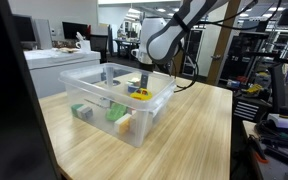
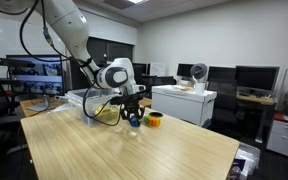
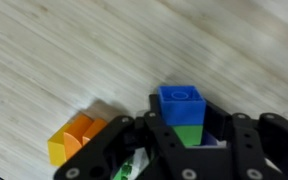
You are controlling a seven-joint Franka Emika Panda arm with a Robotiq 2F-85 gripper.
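The gripper (image 3: 191, 142) is closing on a blue-on-green plastic brick stack (image 3: 181, 100) at its flat sides as it sits square on the pale wooden table (image 3: 104, 50) (orange plastic brick (image 3: 72, 135) just beside).

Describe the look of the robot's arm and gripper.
The arm is glossy white, built of rounded tubular segments with dark bands at the joints. Black cables loop loosely alongside it. The gripper is matte black, made of angular linked bars, as the wrist view shows.
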